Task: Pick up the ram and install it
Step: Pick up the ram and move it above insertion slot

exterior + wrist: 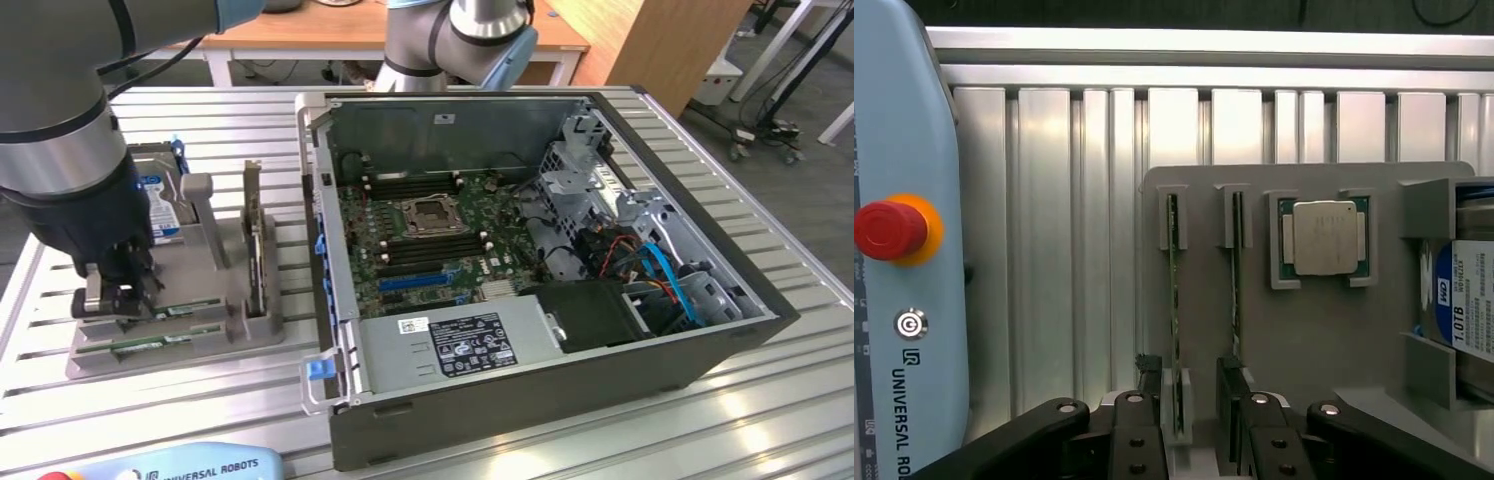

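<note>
descent is best kept square, with the ram (pixel 1174 270) centred between the jaws of the gripper (pixel 1189 410) and the twin stick (pixel 1236 280) just beside left clear. gripper is part open, nothing held; the ram's near end is straddled, contact can't be told. ram is seated edge-up in the grey holder (pixel 1304 340) on the desk (pixel 1054 250), pc case (pixel 534 420) well apart.

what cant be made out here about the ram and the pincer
Wrist view: near end of the ram, hidden by the clip of the holder between the open pincer.
Exterior view: any pincer-to-ram contact, blocked by the pincer's own body.
Wrist view: hard drive label, cut off by the picture's edge.
</note>
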Available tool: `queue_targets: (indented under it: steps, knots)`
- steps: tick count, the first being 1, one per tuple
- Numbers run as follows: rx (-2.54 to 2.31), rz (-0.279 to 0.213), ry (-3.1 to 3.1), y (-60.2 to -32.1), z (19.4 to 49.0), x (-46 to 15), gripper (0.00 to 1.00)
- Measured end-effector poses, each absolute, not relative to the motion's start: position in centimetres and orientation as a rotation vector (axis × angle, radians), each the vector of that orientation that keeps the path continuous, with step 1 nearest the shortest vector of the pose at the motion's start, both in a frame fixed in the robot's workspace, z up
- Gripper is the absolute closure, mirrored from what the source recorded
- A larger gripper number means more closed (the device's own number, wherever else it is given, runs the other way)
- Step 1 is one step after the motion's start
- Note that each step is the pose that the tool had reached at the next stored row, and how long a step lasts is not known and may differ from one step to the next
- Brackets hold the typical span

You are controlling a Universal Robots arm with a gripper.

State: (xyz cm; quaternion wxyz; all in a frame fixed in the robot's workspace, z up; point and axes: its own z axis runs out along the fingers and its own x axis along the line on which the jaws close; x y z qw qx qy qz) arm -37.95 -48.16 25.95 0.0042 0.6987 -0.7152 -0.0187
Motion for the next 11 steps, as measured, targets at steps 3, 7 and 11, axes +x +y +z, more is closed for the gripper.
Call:
queue_targets:
  steps: [3,7,11]
  knots:
    - [2.189,-0.059,-2.241,-48.15,25.68,-37.95,0.64]
    - [2.189,-0.059,-2.241,-48.15,25.68,-37.95,0.64]
    - [2.190,-0.060,-2.242,-48.16,25.51,-37.95,0.64]
